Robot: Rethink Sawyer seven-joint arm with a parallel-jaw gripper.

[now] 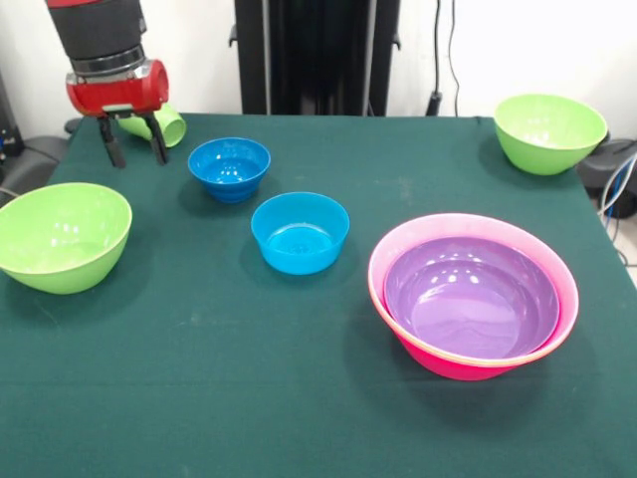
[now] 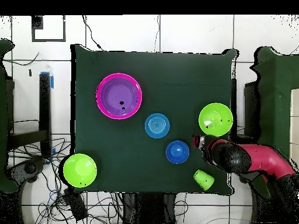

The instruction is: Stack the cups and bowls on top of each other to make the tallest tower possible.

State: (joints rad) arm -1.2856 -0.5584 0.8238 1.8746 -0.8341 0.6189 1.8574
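My gripper [image 1: 134, 149] hangs open and empty above the far left corner of the table; in the overhead view the gripper [image 2: 201, 142] is at the right. Just behind it a light-green cup [image 1: 164, 125] [image 2: 203, 179] lies on its side, apart from the fingers. The tower is a purple bowl [image 1: 468, 299] [image 2: 120, 98] nested in a big pink bowl [image 1: 377, 276] [image 2: 100, 96]. Two small blue bowls [image 1: 229, 167] [image 1: 300, 233] stand upright mid-table, in the overhead view [image 2: 177, 151] [image 2: 157, 125]. One green bowl [image 1: 62, 237] [image 2: 215, 119] sits near the gripper, another [image 1: 549, 131] [image 2: 80, 170] at the opposite corner.
A dark green cloth covers the table [image 1: 199, 398] [image 2: 175, 76]. Cables and dark equipment [image 1: 617, 169] lie beyond the table's sides. The cup lies close to the table's edge on the robot's side.
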